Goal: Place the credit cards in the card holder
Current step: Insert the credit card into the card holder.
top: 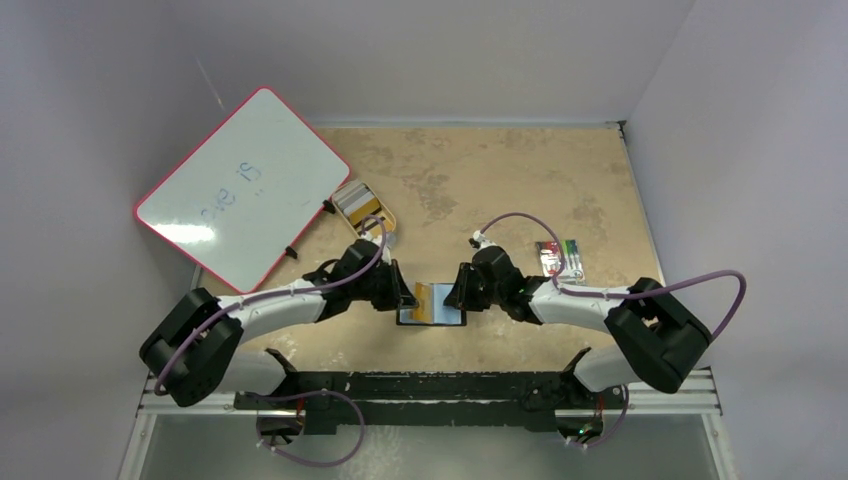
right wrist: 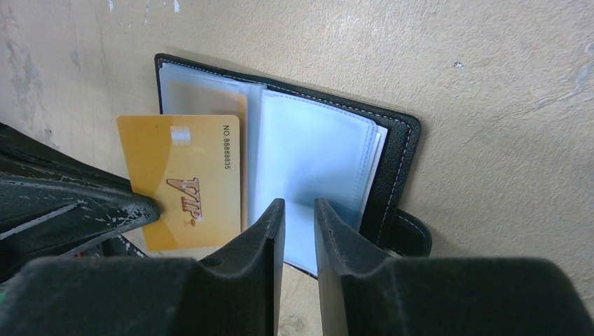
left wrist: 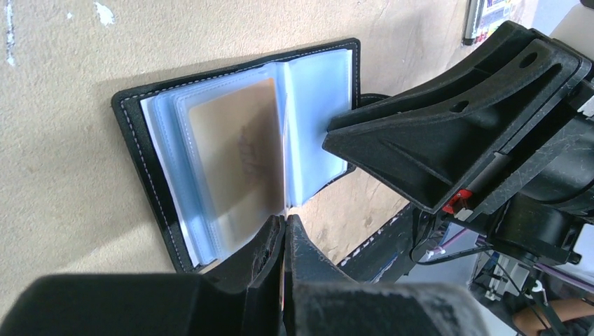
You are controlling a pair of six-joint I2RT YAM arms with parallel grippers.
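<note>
2 credit cards [right wrist: 183,178] — 1 in card holder [right wrist: 401,150], 1 in L fingers [right wrist: 105,210].

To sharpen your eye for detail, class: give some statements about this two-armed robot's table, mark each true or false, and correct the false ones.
1. The small black bifold card holder with blue lining lies open on the tan table. True.
2. The left gripper is shut on a gold plastic card marked VIP. True.
3. The right gripper holds that card. False: its jaws stand slightly apart over the holder's right-hand page, with no card in them.
4. The pink-rimmed whiteboard sits at the table's right. False: it is at the far left.
</note>
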